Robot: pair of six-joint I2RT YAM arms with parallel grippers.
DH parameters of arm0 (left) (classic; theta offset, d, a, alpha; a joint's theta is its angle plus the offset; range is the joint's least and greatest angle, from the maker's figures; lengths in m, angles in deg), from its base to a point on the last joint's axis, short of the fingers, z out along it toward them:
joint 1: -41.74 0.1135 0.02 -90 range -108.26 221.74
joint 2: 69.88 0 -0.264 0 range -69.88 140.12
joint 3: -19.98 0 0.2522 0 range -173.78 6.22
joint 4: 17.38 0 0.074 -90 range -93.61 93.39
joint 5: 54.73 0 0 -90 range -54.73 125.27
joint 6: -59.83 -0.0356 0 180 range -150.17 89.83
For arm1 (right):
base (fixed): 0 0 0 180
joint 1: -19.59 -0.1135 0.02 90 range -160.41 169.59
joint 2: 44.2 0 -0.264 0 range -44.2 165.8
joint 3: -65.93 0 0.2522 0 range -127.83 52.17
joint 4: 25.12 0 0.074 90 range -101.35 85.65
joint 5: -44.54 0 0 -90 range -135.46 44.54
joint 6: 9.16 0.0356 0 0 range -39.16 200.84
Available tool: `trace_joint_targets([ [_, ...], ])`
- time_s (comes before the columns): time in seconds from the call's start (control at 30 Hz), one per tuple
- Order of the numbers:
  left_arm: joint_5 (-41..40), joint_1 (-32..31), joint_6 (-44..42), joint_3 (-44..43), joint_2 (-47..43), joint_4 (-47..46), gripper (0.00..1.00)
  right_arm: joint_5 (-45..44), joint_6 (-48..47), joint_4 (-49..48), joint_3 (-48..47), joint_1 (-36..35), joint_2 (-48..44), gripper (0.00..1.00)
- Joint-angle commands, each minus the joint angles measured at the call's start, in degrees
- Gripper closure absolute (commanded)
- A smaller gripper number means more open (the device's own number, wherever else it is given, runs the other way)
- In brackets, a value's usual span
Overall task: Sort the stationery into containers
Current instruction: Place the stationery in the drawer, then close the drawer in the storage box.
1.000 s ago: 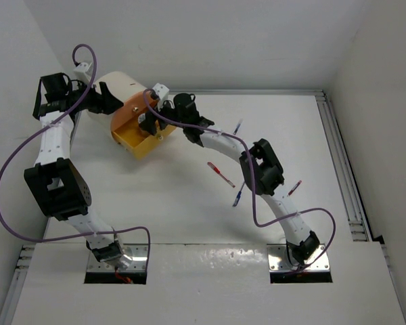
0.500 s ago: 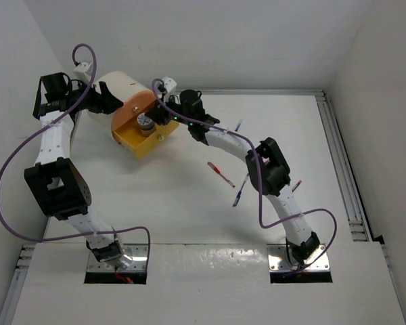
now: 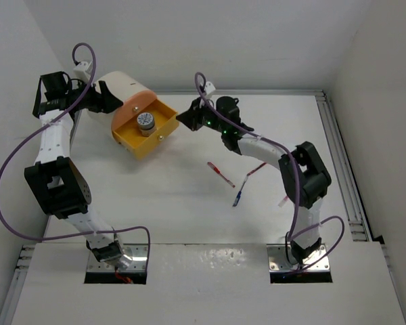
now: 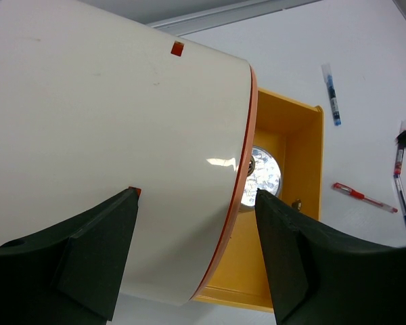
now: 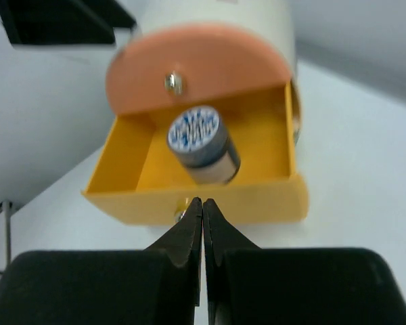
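Top external view showed the container lying on its side at the far left of the worktop. Its yellow drawer was pulled out, with the small round tub sitting inside. The right hand hung just beside the drawer's right corner, clenched tight on nothing, its tips aimed at the drawer front. The left hand had its fingers spread wide over the container's cream wall; whether they pressed on it could not be told.

Pens lay loose on the worktop. A red pen and a blue pen were mid-worktop, nearer the arm bases than the right hand and well apart from the drawer. The red pen's long axis ran diagonally, far-left to near-right. The right arm was plainly the nearer, so a pen pickup would likely fall to it, with the hand swinging back and closing across that diagonal.
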Motion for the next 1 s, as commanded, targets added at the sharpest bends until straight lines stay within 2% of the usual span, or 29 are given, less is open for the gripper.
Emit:
trace_joint_targets([
  [0.0,-0.8,-1.2,0.0,0.1,2.0,5.5,0.24,1.7,3.2,-2.9,2.8,-1.5,2.2,1.00],
  [0.3,-0.5,-1.2,-0.7,0.1,1.6,6.6,0.23,-0.6,5.6,-5.3,-0.2,-4.2,8.0,1.00],
  [0.97,0.0,-1.3,-3.3,1.8,1.4,8.1,0.24,-7.5,6.6,-7.2,-22.2,-7.7,25.0,1.00],
])
